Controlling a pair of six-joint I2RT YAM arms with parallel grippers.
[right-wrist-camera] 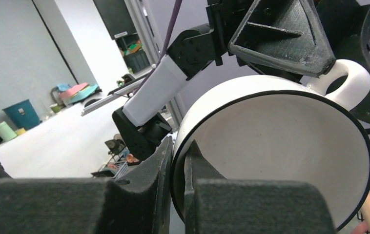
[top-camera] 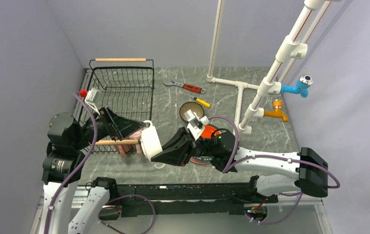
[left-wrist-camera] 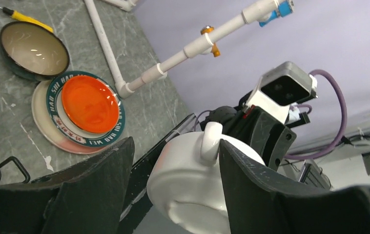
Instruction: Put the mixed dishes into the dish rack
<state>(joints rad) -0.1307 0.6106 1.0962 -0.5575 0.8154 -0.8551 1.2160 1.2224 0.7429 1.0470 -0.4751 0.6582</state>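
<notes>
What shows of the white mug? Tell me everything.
The white mug is glossy, like enamel or ceramic, with a thin dark rim line, a loop handle and an empty inside. It hangs tipped on its side by the near edge of the dish rack. The right gripper pinches its wall at the rim, one finger inside. The left gripper, open, straddles its handle; contact unclear.

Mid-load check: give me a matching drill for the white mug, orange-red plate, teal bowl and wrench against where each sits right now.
1 white mug
2 orange-red plate
3 teal bowl
4 wrench

A stacked on the lettered-rim plate
B upright beside the plate stack
C rim pinched by the right gripper
D lying flat, farthest back on the table

Pairs: 1-C, 2-A, 3-B, 4-D
</notes>
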